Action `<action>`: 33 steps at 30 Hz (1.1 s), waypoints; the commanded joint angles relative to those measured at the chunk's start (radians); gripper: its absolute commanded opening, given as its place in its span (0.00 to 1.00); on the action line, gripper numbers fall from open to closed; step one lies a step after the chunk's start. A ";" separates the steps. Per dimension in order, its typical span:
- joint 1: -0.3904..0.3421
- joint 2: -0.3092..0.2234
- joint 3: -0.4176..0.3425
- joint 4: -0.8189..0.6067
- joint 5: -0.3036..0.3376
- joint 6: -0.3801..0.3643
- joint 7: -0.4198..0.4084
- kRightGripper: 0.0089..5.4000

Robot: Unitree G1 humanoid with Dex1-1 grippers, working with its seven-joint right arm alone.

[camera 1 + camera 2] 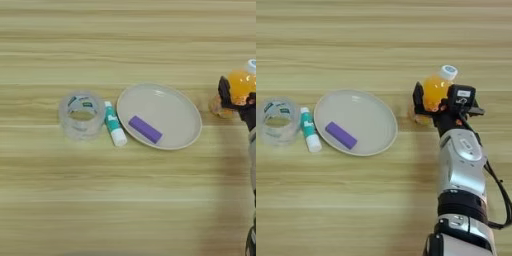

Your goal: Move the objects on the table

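My right gripper point(437, 101) is open around the small orange-juice bottle point(434, 88), one black finger on each side of it. The bottle tilts, its white cap pointing to the far right, and an orange glow lies on the table point(346, 205) just below it. I cannot tell whether its base touches the wood. The flat purple block point(341, 135) lies inside a beige plate point(387, 112), left of the gripper. Just off the plate's left rim, the teal-and-white tube point(308, 132) lies on the wood with its white cap toward me.
A clear roll of tape point(277, 120) stands left of the tube, almost touching it. My silver forearm point(462, 170) runs from the bottom edge up to the gripper at the right.
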 commanded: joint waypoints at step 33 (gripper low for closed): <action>-0.124 -0.057 0.016 0.031 0.022 -0.045 0.040 0.66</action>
